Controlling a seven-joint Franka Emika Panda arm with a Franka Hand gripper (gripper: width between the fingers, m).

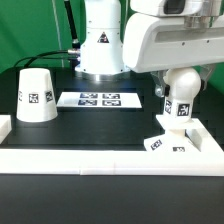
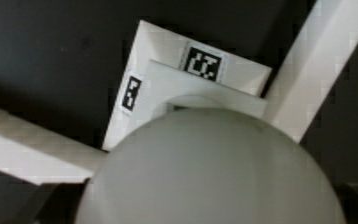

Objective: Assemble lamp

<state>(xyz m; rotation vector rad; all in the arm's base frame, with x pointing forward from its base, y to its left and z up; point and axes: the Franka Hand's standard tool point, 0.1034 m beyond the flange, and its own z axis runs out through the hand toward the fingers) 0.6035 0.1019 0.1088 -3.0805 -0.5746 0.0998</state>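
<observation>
The white lamp base, a small block with black-and-white tags, lies at the exterior view's right by the front rail. The round white bulb stands tilted on top of it, its tagged lower end on the base. My gripper comes down from above and is closed around the bulb's ball. In the wrist view the bulb fills the near part between my fingers, with the base beyond it. The white cone shade stands alone at the exterior view's left, wide end down.
The marker board lies flat in the middle of the black table. A raised white rail runs along the front and sides; it also shows in the wrist view. The robot's white body stands behind.
</observation>
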